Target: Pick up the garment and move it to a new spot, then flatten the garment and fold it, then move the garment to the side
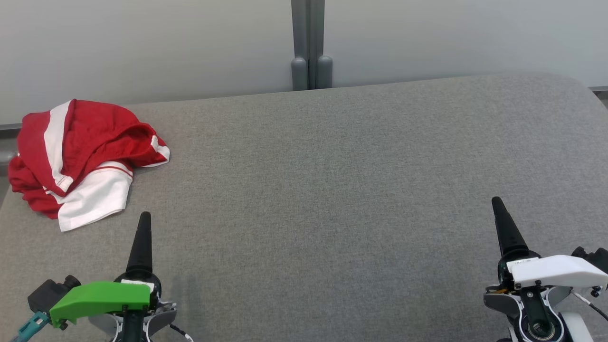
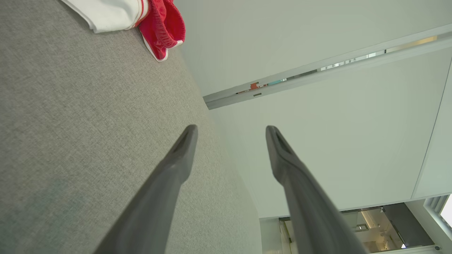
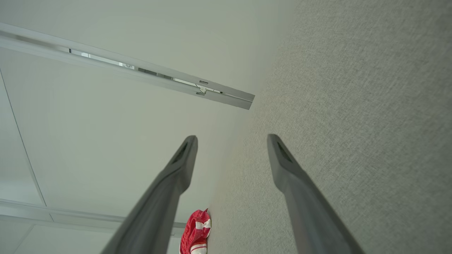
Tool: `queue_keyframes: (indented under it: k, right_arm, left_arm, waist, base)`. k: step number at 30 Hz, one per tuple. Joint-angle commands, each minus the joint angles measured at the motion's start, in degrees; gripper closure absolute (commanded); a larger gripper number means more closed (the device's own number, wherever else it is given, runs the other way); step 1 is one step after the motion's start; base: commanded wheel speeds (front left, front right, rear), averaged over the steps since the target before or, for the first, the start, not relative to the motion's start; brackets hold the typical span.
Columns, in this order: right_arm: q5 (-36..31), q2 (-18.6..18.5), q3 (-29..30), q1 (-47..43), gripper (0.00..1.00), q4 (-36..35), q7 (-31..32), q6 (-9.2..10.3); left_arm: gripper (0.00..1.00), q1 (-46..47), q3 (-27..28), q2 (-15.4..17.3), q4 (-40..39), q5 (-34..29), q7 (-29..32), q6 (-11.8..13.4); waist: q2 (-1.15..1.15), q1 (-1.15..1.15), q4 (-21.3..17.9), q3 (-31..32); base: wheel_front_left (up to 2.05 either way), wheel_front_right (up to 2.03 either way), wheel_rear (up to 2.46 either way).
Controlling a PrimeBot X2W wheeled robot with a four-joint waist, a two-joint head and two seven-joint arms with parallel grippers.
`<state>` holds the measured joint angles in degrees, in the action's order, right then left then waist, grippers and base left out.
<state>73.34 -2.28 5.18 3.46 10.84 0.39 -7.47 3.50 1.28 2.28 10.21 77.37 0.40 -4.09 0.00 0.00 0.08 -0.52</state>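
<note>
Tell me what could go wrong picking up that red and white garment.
1. The garment lies bunched at the far left corner of the grey surface; a push from the open left gripper could slide it off the edge.
2. Layers overlap, so a pinch may catch only one.

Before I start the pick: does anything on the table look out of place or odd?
Only the red and white garment: it lies crumpled in a heap at the far left corner of the grey table, apparently right at its edge. The left gripper and right gripper are open and empty.
</note>
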Motion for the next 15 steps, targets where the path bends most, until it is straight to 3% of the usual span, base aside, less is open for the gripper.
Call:
queue_keyframes:
  k: [1,15]
  right_arm:
    - [-3.3,-0.3,-0.3,0.1,0.00,-1.8,-0.7,-0.01]
    - [-20.9,-0.4,-3.0,-1.2,0.00,-2.5,-3.7,-0.01]
  left_arm:
    - [0.00,0.9,-0.8,0.3,-1.8,-3.1,-0.7,0.5]
    - [0.00,-0.2,-5.3,0.4,-3.6,-21.4,-3.7,3.7]
  waist:
    - [0.00,0.00,0.0,0.0]
    - [0.00,0.00,0.1,-0.4]
  base:
    - [0.00,0.00,0.00]
    - [0.00,0.00,0.00]
